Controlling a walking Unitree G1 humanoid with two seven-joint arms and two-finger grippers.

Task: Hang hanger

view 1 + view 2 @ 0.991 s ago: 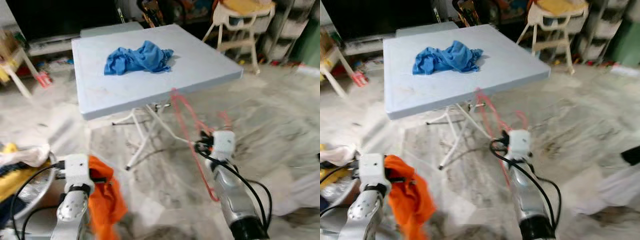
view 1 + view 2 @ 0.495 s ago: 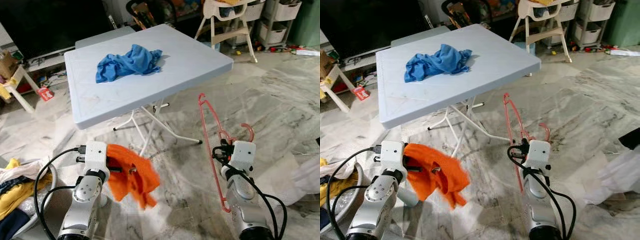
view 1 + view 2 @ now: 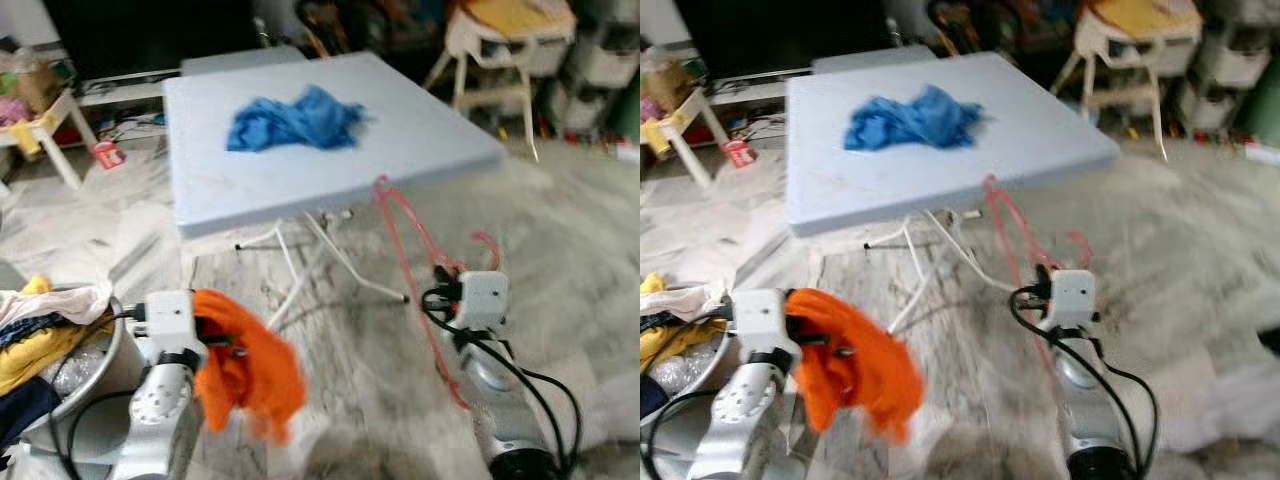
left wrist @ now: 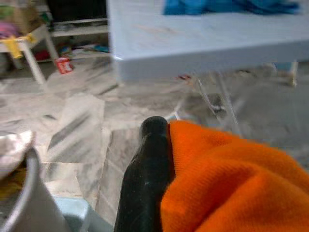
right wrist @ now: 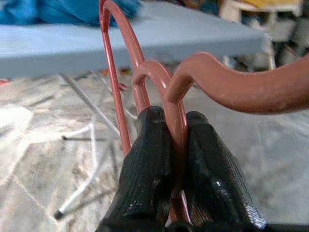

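Right now, right end effector (image 5: 169,159) pinching pink hanger (image 3: 405,240) near its neck, black fingers (image 5: 149,164) pressed on either side of the wire, hook (image 5: 231,84) curling off to one side. Hanger held up in the air above the marble floor (image 3: 580,230), its top corner just in front of the near edge of the desk (image 3: 300,170), not seen touching it. Left end effector (image 4: 147,159) low at left, clamped on an orange cloth (image 3: 245,365) that droops from it; only one black finger visible in the left wrist view, cloth bunched against it. Blue cloth (image 3: 295,118) crumpled on the pale blue desk top, toward the far side, well apart from both arms. White folding legs (image 3: 300,265) under the desk. Metal basin (image 3: 75,375) at lower left beside the left arm, yellow and white laundry (image 3: 40,325) heaped in it. White high chair (image 3: 500,50) behind the desk at upper right, yellow item on its seat. Small white stool (image 3: 45,125) at far left, red packet (image 3: 105,153) on the floor near it. Dark TV unit (image 3: 140,30) across the back. Head views blurred, fine detail hard to read.
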